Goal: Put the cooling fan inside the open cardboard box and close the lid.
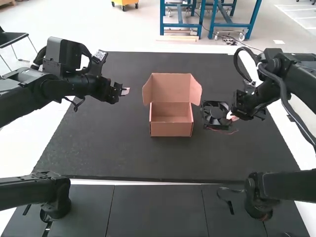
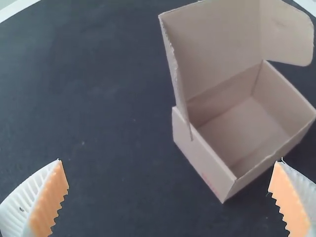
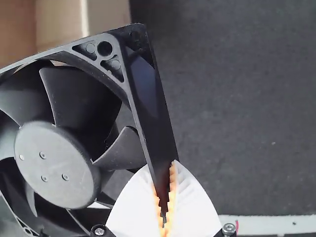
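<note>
Cooling fan [image 3: 49, 163], square, black, curved-bladed

Much of cooling fan [image 3: 54, 148] beyond view's edge, its wire [image 1: 221, 130] seemingly red, barely visible

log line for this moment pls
brown cardboard box: open, lid up, empty | right gripper: shut on black square cooling fan, face up beside box | left gripper: open, holding nothing

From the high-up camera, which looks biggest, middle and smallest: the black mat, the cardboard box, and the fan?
1. black mat, by far the biggest.
2. cardboard box, lid standing open.
3. cooling fan, clearly the smallest, just beside the box.
</note>
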Controlling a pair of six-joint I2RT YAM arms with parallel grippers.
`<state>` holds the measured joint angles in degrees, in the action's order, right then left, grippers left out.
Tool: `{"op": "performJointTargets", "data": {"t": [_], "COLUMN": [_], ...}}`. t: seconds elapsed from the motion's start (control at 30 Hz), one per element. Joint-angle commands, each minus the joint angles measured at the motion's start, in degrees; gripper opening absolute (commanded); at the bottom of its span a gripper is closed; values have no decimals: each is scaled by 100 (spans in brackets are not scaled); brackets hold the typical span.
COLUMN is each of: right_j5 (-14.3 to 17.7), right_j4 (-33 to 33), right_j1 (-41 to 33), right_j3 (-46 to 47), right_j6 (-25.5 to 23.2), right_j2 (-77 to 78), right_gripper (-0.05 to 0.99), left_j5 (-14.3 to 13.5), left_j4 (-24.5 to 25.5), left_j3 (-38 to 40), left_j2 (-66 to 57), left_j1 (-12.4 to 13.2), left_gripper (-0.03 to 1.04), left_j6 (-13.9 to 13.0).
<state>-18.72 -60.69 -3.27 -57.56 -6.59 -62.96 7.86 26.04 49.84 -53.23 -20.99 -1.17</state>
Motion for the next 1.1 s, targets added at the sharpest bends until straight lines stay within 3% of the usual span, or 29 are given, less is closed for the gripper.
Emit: {"op": "performJointTargets", "data": {"t": [0.0, 0.2, 0.33, 0.8, 1.07], "right_j5": [-220, -369, -352, -255, -141], "right_j4": [-13, 66, 540, 1947, 2140], "right_j1": [-508, -1308, -1572, -2468, -2872], "right_j3": [-71, -115, -71, 263, 254], "right_j6": [-510, -1055, -1468, -2154, -2206], "right_j2": [100, 82, 29, -718, -1069], "right_gripper": [-2, -2, -2, -2, -2], "left_j5": [-56, -56, -56, -56, -56], "left_j4": [-99, -178, -214, -433, -530], "left_j3": [-63, -98, -115, -115, -124], "left_j2": [94, 85, 94, 94, 129], "left_j1": [-1, -1, -19, -1, 8], "left_gripper": [96, 96, 96, 96, 96], "left_j6": [196, 275, 345, 486, 600]}}
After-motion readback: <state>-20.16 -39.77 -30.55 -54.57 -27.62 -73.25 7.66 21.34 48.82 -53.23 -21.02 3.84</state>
